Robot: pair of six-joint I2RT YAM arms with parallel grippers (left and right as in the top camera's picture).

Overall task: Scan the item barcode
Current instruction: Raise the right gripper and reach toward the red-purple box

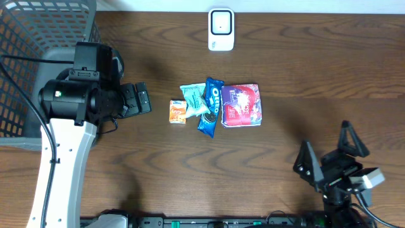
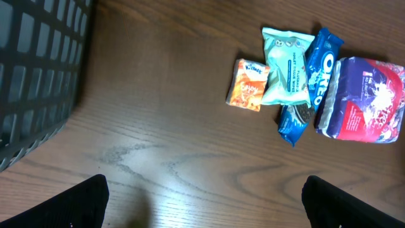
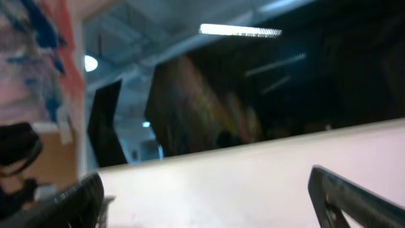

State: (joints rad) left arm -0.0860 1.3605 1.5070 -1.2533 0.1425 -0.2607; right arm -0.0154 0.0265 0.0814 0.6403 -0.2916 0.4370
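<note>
At the left edge of the tabletop [image 1: 158,164] we see a grey wire basket [image 1: 25,57]. Beside it is our left tool [image 1: 144,98], fingers spread wide and holding nothing, pointed at the snacks but well short of them. The items to be scanned lie huddled at mid-table: an orange packet [image 1: 178,111], a teal packet [image 1: 193,98] lapping onto a blue Oreo pack [image 1: 211,106], and a red and purple bag [image 1: 242,105] touching the Oreo pack's right side. Beyond them, at the far edge, stands what we take to be a small white scanner [image 1: 221,29], well apart from every packet. At the near right, our right tool [image 1: 329,152] is likewise spread and empty, and its own camera looks off into the room, not at the tabletop. By our reckoning the job is at its start. Nothing is picked and no barcode has been shown to the scanner, so the picking, turning and presenting are all left to do.
</note>
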